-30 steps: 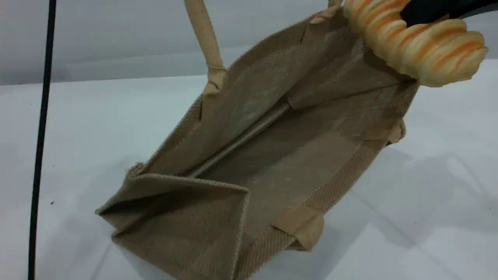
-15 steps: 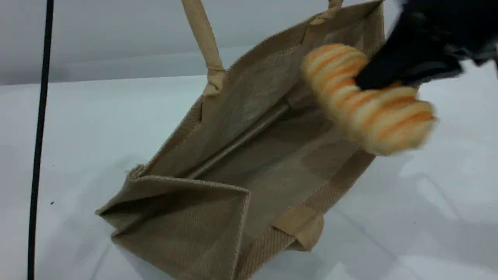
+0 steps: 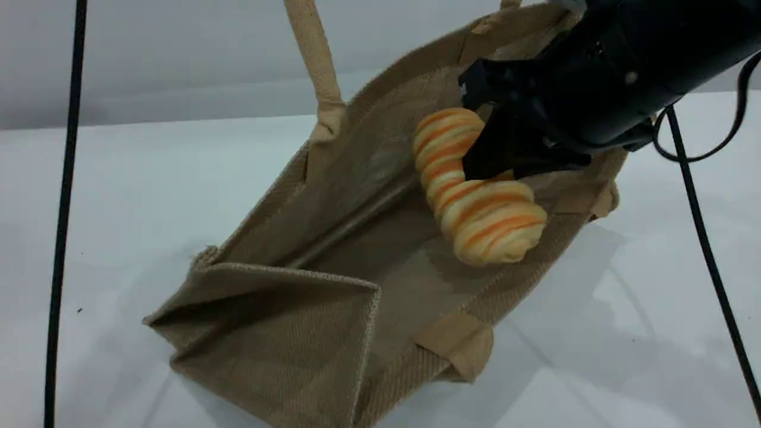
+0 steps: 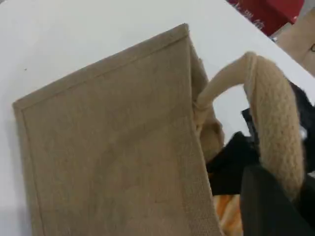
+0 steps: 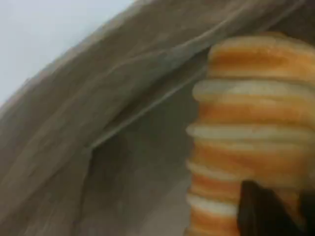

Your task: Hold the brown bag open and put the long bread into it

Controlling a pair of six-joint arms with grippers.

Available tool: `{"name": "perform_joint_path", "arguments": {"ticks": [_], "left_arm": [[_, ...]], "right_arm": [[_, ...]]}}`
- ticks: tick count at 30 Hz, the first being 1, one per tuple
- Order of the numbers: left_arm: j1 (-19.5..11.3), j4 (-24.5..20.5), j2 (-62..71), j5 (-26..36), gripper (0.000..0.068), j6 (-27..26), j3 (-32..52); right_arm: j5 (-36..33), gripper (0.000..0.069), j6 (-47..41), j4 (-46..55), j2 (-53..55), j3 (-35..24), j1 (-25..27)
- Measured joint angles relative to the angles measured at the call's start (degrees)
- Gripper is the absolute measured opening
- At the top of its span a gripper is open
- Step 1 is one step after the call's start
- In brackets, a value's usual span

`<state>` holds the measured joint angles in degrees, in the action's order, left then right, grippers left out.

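Bread [image 3: 475,196], clamped in the right end effector [image 3: 496,169], now sits inside the bag [image 3: 333,238]; left end effector [image 4: 275,206] grips its handle [image 4: 275,113].

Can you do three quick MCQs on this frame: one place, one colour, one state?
1. Where is the long bread?
A. Flat on the table beside the bag
B. Within the open mouth of the brown bag, held up
C. Out of view

2. What colour are the stripes on the long bread?
A. Orange
B. Green
C. Black

3. What state is the right gripper in?
A. Open and empty
B. Shut on the bag's edge
C. Shut on the long bread

Key: 1 B, the loaf sits inside the bag's rim in the scene view. 2 A, orange bands cross the yellow loaf. 3 C, the black fingers pinch the loaf's middle.
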<state>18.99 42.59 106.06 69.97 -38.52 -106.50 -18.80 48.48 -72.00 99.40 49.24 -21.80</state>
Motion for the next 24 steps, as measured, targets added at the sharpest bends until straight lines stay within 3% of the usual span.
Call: {"name": "perform_joint_path", "arguments": {"ticks": [5, 15, 18, 24], "left_arm": [[0.0, 0.26, 0.0, 0.0, 0.0089, 0.0, 0.0], [0.05, 1.07, 0.0, 0.0, 0.0089, 0.0, 0.0], [0.05, 0.96, 0.0, 0.0, 0.0089, 0.0, 0.0], [0.05, 0.96, 0.0, 0.0, 0.0089, 0.0, 0.0]], "right_arm": [[3.69, 0.0048, 0.47, -4.01, 2.35, 2.0, 0.0], [1.96, 0.0071, 2.64, -3.93, 6.46, 5.55, -1.13], [2.81, 0.0136, 4.28, -3.93, 6.46, 5.55, -1.13], [1.19, 0.0405, 5.95, -4.63, 5.73, 5.55, -1.13]]}}
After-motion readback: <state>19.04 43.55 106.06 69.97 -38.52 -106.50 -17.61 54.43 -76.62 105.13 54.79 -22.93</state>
